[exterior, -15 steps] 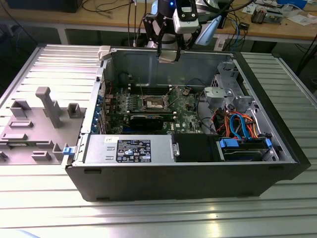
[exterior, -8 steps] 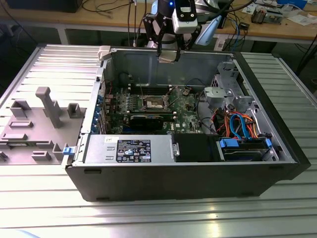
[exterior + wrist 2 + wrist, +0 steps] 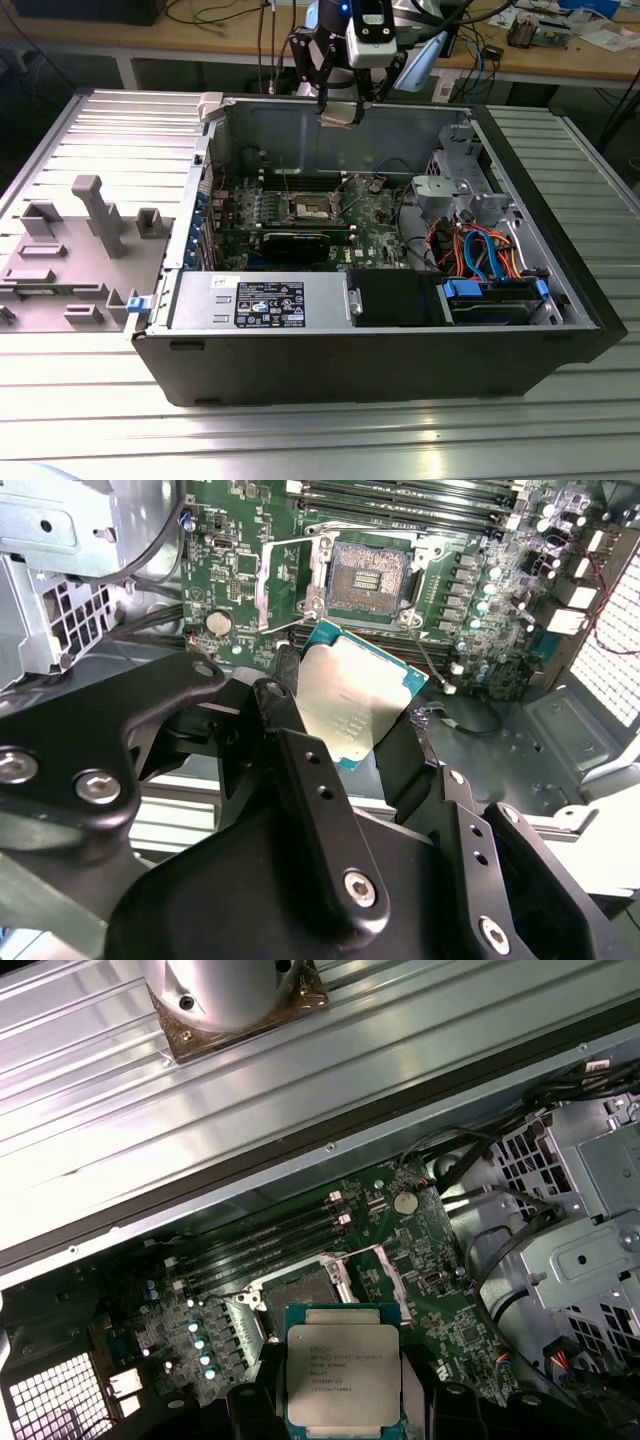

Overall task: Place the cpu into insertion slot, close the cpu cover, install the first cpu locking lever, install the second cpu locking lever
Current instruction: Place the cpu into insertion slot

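The cpu (image 3: 345, 1372), a small flat square chip with a dull silver metal top and a green edge, is held in the air above the open computer, clear of the board. The black gripper (image 3: 352, 725) has its jaws part open on the chip. Its fingers (image 3: 290, 730) press against two opposite edges, and the silver face shows between them in both wive views.

Below the chip lies the insertion slot (image 3: 365, 573), a square socket with a dark centre and a grey metal rim, with nothing seated in it. The cpu cover (image 3: 266, 580), a thin silver-grey metal frame, is swung open at one side of the slot. A thin wire locking lever (image 3: 426, 648) stands unlatched at a corner of the slot.

Around the socket spreads the green motherboard (image 3: 455, 1320), with long black memory slots (image 3: 260, 1245) on one side and a small round coin battery (image 3: 405, 1201) near it.

In the exterior view the board lies inside the black computer case (image 3: 350, 350), open at the top. The case rests on a ribbed metal table (image 3: 300, 440), and a grey moulded fixture (image 3: 90, 235) stands at the exterior view's left.
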Controlling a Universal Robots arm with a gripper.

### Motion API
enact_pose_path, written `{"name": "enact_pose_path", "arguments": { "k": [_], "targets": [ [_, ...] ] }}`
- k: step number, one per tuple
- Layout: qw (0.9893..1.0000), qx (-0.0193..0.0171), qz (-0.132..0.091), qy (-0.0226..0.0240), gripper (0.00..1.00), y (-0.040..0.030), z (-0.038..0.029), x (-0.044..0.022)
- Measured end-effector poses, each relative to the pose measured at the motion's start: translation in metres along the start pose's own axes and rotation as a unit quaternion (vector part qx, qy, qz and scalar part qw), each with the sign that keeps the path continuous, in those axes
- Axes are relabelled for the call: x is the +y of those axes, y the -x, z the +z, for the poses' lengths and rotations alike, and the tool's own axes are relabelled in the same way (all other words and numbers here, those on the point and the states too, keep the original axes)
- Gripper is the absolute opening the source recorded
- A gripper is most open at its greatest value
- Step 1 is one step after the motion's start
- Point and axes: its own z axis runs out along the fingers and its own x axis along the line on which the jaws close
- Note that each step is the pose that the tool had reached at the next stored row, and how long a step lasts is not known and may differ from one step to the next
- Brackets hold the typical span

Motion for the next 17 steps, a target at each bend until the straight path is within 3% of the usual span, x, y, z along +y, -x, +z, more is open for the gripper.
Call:
{"name": "enact_pose_path", "arguments": {
  "k": [17],
  "targets": [
    [0.9999, -0.0010, 0.011, 0.0002, 0.55, 0.0000, 0.0002, 0.0000]
  ]
}}
